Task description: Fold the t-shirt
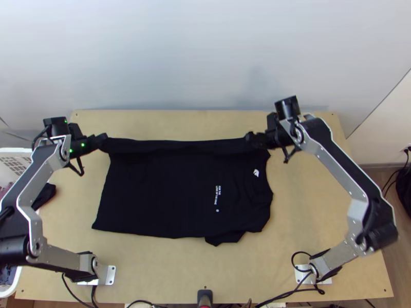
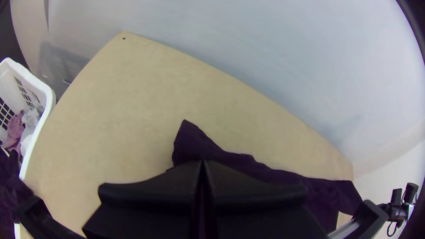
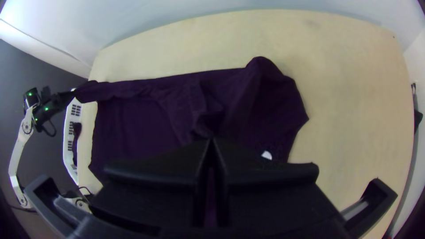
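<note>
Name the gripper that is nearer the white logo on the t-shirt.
The right gripper, clamping the black t-shirt near the logo; the left gripper clamps its hem end.

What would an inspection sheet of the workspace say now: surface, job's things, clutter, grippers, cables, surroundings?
Surface: light wooden table.
Job's things: black t-shirt, mostly spread, white print up, far side lifted between the grippers.
Clutter: white basket at the table's left, pink cloth inside; dark cloth at the table's left edge.
Grippers: left gripper shut on the far hem end; right gripper shut on the far side, towards the shoulder.
Cables: black cable near the right base.
Surroundings: pale wall beyond the far edge.
</note>
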You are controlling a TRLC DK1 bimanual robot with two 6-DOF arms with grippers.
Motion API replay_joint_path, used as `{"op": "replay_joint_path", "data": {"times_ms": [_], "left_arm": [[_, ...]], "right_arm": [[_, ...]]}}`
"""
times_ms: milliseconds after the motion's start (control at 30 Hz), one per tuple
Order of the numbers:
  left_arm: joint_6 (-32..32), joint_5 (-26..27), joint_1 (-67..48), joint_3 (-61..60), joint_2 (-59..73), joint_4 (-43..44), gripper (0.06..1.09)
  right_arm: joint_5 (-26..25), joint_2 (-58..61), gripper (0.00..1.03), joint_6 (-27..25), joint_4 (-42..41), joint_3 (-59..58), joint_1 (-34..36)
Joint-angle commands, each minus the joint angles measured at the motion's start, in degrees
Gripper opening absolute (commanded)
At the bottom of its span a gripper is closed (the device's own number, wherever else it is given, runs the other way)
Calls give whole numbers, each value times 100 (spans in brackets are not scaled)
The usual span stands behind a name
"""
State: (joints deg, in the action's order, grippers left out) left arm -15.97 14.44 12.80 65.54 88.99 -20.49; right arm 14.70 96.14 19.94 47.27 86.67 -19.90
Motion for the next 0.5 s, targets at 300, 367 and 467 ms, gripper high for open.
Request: {"op": "replay_joint_path", "data": {"times_ms": [300, 367, 467], "left_arm": [[331, 112, -260, -1307, -1314, -385, 10], [349, 103, -260, -1447, -1446, -403, 10], [384, 112, -243, -1588, -1604, -509, 10]], "right_arm": [[411, -1378, 3, -140, 257, -1909, -234], [446, -1510, 3, -149, 292, -2093, -251], [490, -1642, 3, -210, 354, -2374, -242]]}}
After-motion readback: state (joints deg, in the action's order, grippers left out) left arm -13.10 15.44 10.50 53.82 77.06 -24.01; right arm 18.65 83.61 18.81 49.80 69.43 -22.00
